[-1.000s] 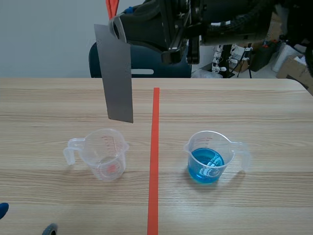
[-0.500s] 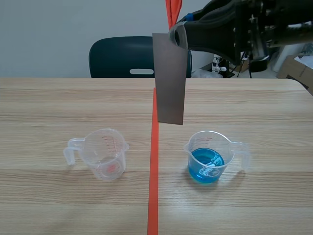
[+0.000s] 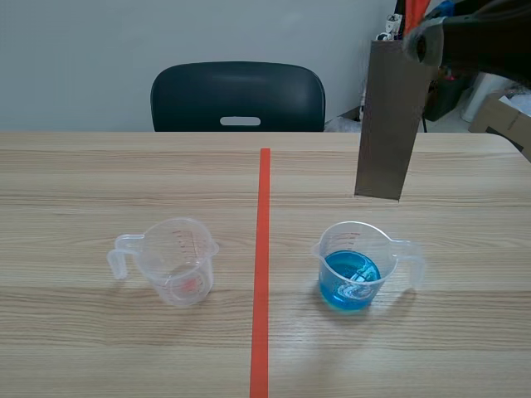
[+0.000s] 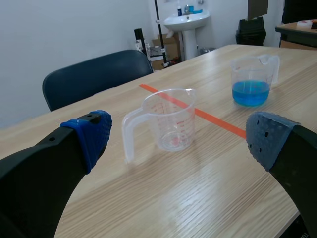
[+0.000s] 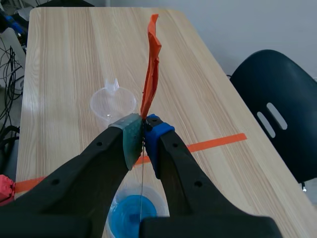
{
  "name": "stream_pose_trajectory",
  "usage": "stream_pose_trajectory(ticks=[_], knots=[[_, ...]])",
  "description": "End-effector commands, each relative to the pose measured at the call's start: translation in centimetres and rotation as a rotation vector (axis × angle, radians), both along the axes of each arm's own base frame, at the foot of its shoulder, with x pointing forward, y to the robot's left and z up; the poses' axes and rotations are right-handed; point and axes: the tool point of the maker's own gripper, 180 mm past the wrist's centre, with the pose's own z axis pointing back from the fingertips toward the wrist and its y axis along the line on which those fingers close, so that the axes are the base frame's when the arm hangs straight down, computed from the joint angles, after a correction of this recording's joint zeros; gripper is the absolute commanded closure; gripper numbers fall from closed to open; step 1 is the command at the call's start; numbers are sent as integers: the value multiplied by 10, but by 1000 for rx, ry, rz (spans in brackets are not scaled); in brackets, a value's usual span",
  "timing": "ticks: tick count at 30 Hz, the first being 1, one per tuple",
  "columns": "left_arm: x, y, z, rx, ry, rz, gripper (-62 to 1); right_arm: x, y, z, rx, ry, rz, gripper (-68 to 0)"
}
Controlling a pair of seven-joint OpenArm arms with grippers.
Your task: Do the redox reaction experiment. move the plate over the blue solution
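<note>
A grey metal plate point(image 3: 385, 120) hangs upright from my right gripper point(image 3: 423, 40), which is shut on its top edge. Its lower edge is above and slightly behind the beaker of blue solution point(image 3: 352, 269). In the right wrist view the plate point(image 5: 141, 183) shows edge-on between the pads of the right gripper point(image 5: 143, 130), an orange strip point(image 5: 151, 64) sticks up from it, and the blue beaker point(image 5: 132, 214) lies underneath. My left gripper point(image 4: 178, 141) is open near the table, with the empty clear beaker point(image 4: 171, 119) ahead of it.
The empty beaker point(image 3: 177, 261) stands left of the orange-red tape line point(image 3: 262, 265). A dark chair point(image 3: 238, 98) is behind the table's far edge. Boxes point(image 3: 502, 116) and clutter sit past the back right corner.
My right arm carried the plate rightward, from above the empty beaker, across the tape line, to above the blue beaker. Both beakers stayed put. The left fingertips dropped out of the scene view.
</note>
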Motion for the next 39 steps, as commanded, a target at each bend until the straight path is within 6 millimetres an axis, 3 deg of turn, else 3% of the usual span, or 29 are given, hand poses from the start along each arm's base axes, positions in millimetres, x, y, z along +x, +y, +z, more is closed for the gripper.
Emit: stream_pose_trajectory(ticks=[1,6,10,16,28,39], knots=[[1,2,11,-23,-20,-5,-557,-1,-5,10,33,-10,-4,-6],[10,8,30,-23,-43,-55,-382,-7,-18,2,33,-25,0,-6],[18,5,44,-10,-65,-128,-301,-4,-27,-5,47,-20,-20,-6],[30,-11,59,27,-76,-249,-92,-1,-39,9,80,-52,-39,-6],[78,-54,53,227,97,-390,-40,-6,-35,10,88,-87,0,-6],[92,-87,57,283,128,-504,-40,-10,-23,4,102,-111,48,-6]])
